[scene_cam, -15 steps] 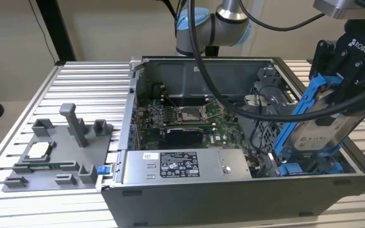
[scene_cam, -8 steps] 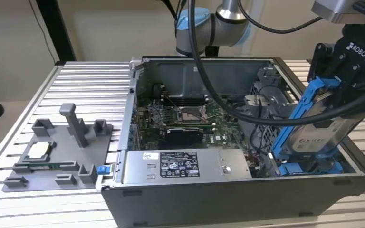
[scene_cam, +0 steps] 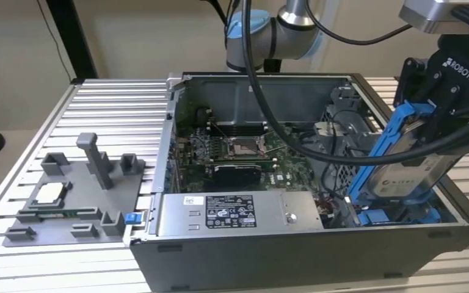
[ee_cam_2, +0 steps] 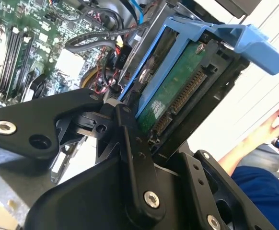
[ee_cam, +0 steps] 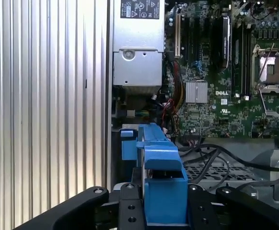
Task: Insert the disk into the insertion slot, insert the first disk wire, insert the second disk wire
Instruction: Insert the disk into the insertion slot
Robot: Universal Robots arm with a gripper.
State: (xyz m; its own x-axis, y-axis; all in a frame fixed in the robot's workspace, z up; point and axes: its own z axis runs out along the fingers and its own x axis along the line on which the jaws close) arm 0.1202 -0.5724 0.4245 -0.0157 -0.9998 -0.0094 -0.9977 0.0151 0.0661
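On the slatted metal table (scene_cam: 104,97): an open computer case (scene_cam: 300,256) stands with a grey moulded fixture (scene_cam: 80,195) beside it, on the exterior view's left.
Motherboard (scene_cam: 243,152): lies flat on the case floor, its sockets facing up.
Power-supply box (scene_cam: 226,213): grey and labelled, set along the near wall of the case, just beside the insertion slot.
Disk (scene_cam: 414,174): sits in its blue frame (scene_cam: 389,140) over the case corner on the exterior view's right. Its long axis is steeply tilted, with the upper end leaning towards that right side and the lower end down at the slot. The green circuit face shows in the second wrist view.
Insertion slot (scene_cam: 393,215): blue-railed bay under the disk's lower end; whether the disk has entered it cannot be told.
Gripper (scene_cam: 434,125): closed on the disk, gripping its upper part from both sides.
Black cables (scene_cam: 249,61): hang from the arm and cross in front of the disk's middle and above the motherboard.
Person's hand (ee_cam_2: 276,125): outside the case, well apart from the disk.
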